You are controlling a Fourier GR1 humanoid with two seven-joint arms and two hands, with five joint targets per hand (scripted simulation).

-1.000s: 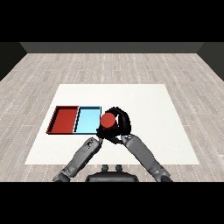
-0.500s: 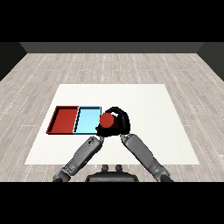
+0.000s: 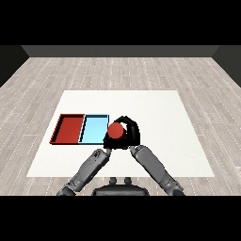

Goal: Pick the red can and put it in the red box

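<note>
Almost still since before, right hand (image 3: 131, 134) carries red can (image 3: 116, 132).

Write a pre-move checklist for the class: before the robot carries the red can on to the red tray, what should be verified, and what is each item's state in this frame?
1. Can is held: the right hand curls round the red can. Ok.
2. Can is over the red tray: it sits at the near right corner of the light blue tray, not over the red one. Not ok.
3. Red tray is free to receive the can: nothing shows inside it. Ok.
4. Can clears the tray walls: its height above them cannot be judged from this view. Cannot tell.
5. Left hand is out of the path: it lies below the blue tray, near the can. Cannot tell.
</note>
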